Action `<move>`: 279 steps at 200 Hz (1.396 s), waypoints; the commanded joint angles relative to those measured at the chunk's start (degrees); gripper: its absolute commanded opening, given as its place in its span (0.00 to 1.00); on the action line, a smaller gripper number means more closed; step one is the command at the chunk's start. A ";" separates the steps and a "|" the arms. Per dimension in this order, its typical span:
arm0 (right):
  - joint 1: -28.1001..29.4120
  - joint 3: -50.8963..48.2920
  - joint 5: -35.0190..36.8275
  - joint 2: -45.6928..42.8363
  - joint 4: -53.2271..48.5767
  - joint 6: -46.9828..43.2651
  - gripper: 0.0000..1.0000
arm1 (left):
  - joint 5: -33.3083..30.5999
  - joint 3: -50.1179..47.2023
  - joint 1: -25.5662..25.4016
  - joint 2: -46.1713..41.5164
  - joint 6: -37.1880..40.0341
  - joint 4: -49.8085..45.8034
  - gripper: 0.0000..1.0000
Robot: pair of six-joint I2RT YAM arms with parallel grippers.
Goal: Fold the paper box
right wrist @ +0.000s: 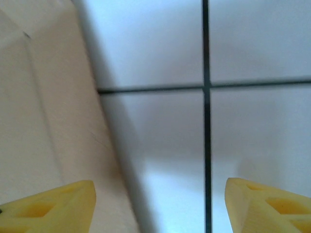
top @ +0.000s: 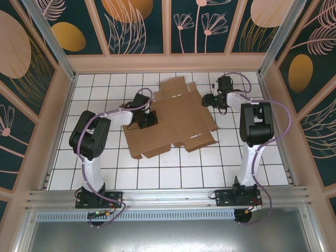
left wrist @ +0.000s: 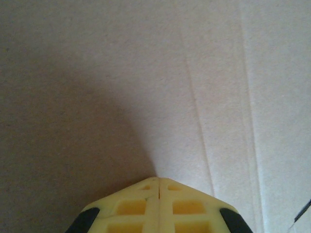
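Observation:
The paper box is a flat brown die-cut cardboard sheet with creases and flaps, lying in the middle of the tiled table. My left gripper rests on its left part. In the left wrist view that gripper is shut, its yellow fingertips pressed together with nothing between them, just over the creased cardboard. My right gripper hovers at the sheet's right edge. In the right wrist view it stands open, straddling the cardboard's edge and bare tile, holding nothing.
The white tiled table with dark grout lines is walled by a wooden frame at the back and on both sides. Free tiles lie in front of the sheet, between the two arm bases.

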 commanded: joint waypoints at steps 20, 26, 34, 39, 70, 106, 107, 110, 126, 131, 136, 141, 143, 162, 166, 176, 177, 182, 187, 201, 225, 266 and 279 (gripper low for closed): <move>-2.60 -5.99 -18.63 -0.23 1.18 3.30 0.69 | 1.10 -0.47 1.53 2.26 -1.40 1.36 0.00; -2.55 -6.41 -20.06 0.16 1.19 3.30 0.67 | 1.02 -0.43 1.53 2.54 -1.23 1.19 0.00; -2.49 -7.11 -21.79 0.43 1.36 3.55 0.66 | 0.86 -0.43 1.53 2.76 -1.14 1.18 0.00; -2.52 -7.77 -23.11 0.37 1.98 4.02 0.65 | 0.84 -0.50 1.53 2.87 -1.11 1.17 0.00; -2.03 -12.98 -27.54 -2.78 6.83 7.67 0.61 | 0.40 -1.03 1.61 3.22 -1.22 1.26 0.00; -2.14 -21.31 -27.52 -9.98 13.37 11.77 0.58 | -0.31 -0.95 1.75 3.82 -1.11 1.00 0.00; -2.16 -21.54 -27.50 -10.11 13.52 11.86 0.58 | -0.26 -0.95 1.72 3.83 -1.10 1.00 0.00; -2.16 -22.02 -27.40 -10.55 13.80 12.00 0.57 | -0.30 -0.95 1.71 3.88 -1.09 1.06 0.00; -2.17 -24.13 -27.14 -12.74 14.40 12.79 0.53 | -0.22 -1.04 1.70 4.04 -1.29 1.17 0.00; -2.17 -24.70 -27.05 -13.18 14.75 12.98 0.52 | -0.22 -1.04 1.70 4.04 -1.34 1.21 0.00; -2.05 -25.27 -27.04 -13.51 15.03 13.15 0.51 | -0.22 -1.04 1.70 4.18 -1.36 1.26 0.00; -1.97 -25.82 -26.76 -13.78 15.24 13.25 0.50 | -0.22 -1.12 1.70 4.24 -1.51 1.34 0.00; -1.90 -25.97 -26.53 -13.76 15.36 13.33 0.49 | -0.22 -1.17 1.70 4.27 -1.53 1.34 0.00; -0.45 -25.90 -21.99 -13.92 14.00 12.07 0.38 | 0.02 -1.30 1.71 4.26 -1.79 1.70 0.00; 0.07 -25.27 -20.08 -13.91 13.04 11.56 0.36 | 0.09 -1.30 1.71 4.11 -1.84 1.76 0.00; 1.70 -23.55 -14.06 -14.42 10.50 9.92 0.28 | 0.26 -1.40 1.70 3.80 -1.84 1.79 0.00; 1.96 -23.36 -13.47 -14.44 10.33 9.75 0.27 | 0.29 -1.40 1.70 3.77 -1.82 1.79 0.00; 2.91 -22.23 -10.31 -14.82 8.91 8.85 0.23 | 0.35 -1.46 1.70 3.47 -1.86 1.79 0.00; 4.01 -21.03 -6.88 -15.10 7.51 7.78 0.20 | 0.46 -1.50 1.70 3.19 -1.86 1.76 0.00; 7.56 -18.09 2.80 -15.81 4.66 4.16 0.17 | 1.12 -1.67 1.70 2.42 -2.08 1.79 0.00; 13.02 -11.72 14.17 -14.69 -0.04 -2.13 0.25 | 2.80 -2.56 1.72 0.65 -3.21 2.39 0.00; 21.02 -1.51 30.49 -9.62 -3.59 -13.71 0.14 | 3.02 -1.40 1.70 -5.45 -4.33 2.72 0.00; 23.56 0.37 36.47 -8.27 -3.11 -17.70 0.08 | 1.33 0.24 1.77 -8.20 -3.91 1.56 0.00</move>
